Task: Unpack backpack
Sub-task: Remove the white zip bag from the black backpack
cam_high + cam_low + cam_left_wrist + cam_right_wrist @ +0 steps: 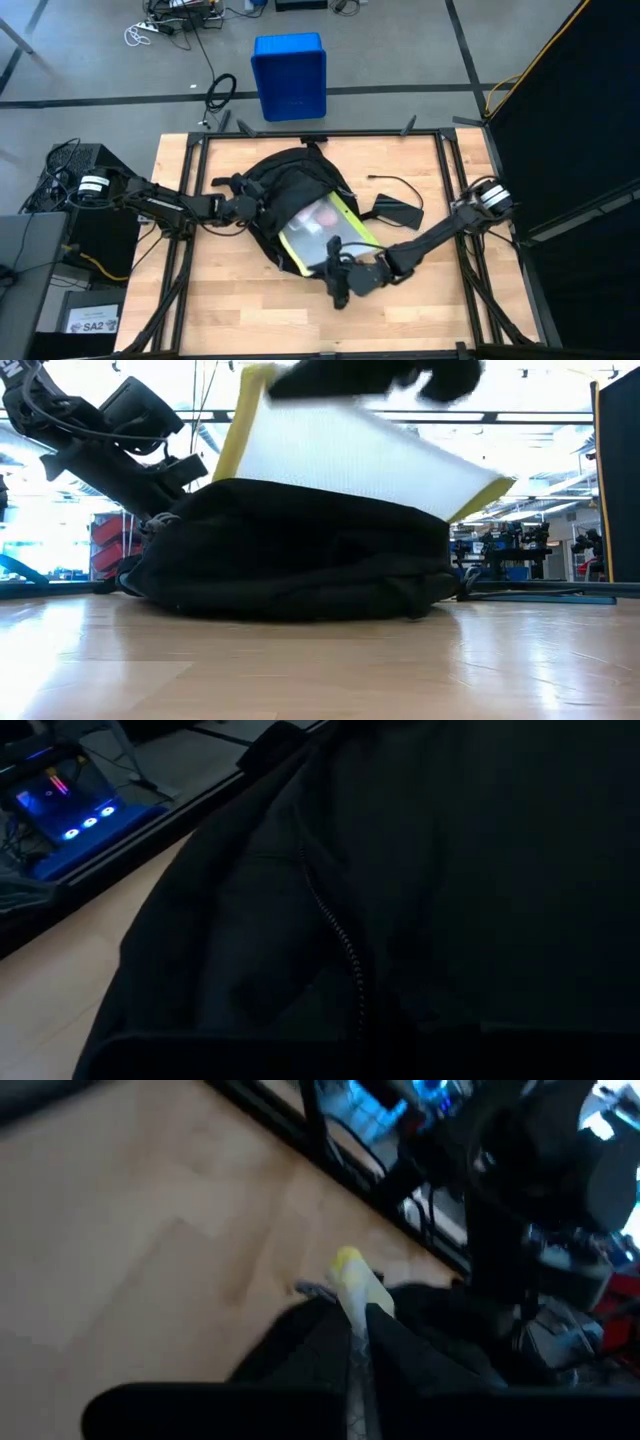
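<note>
Backpack (285, 190) lies flat near centre of my wooden table (420, 300), slightly toward the far edge, straps trailing off to the right-hand side. Its opening faces the near edge.

A clear pouch w/ yellow-green edging (318, 235) sticks partway out of that opening. Something pinkish shows through the plastic; can't identify it. In low view the pouch (350, 450) rises at a tilt above the black fabric, top corner cut off by a dark blurred shape, presumably my right gripper.

My right gripper (335, 268) sits at the pouch's near corner, fingers clamped together on its edge. The pinch point itself is not clearly seen from above: dark fingers against dark bag. Right wrist view shows the yellow edge (355, 1285) running straight in between my fingers; lower part of that picture is blocked by my own gripper body, heavy blur.

My left gripper (250, 208) is pressed at the backpack's left side, fingers drawn fully together. Whether fabric is caught between them: cannot tell. Left wrist view is almost all black cloth w/ a zipper line (335, 935); fingertips not distinguishable there.

Blue bin (289, 75) stands on the floor beyond the table's far edge, well apart from the bag. Contents of the backpack other than the pouch: hidden.
</note>
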